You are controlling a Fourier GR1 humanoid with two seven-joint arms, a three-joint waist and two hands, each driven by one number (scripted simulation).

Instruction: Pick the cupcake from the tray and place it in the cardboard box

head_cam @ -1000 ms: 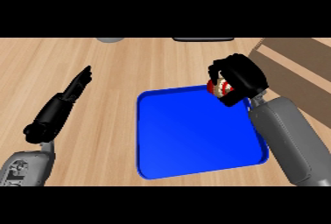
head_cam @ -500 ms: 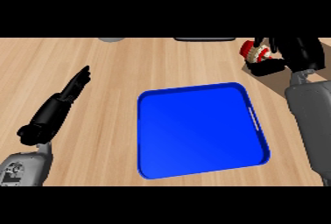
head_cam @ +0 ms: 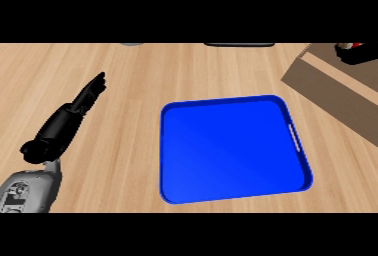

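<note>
Tray (head_cam: 229,150) sits bare on tabletop (head_cam: 148,75). Right robot hand (head_cam: 359,52) over box (head_cam: 336,87) at top-right edge; red speck suggests cupcake, grip I cannot tell. I'd lower well inside walls, then let go. Left robot hand (head_cam: 87,95) rests, fingers straight.

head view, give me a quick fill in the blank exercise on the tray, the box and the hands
1. The blue tray lying on the wooden counter holds ____.
2. The cardboard box stands to the ____ of the tray, at the picture's upper corner.
3. The left hand rests at the view's left with its fingers ____.
4. A bit of the right hand shows over the ____.

Missing words: nothing; right; straight; cardboard box
</note>
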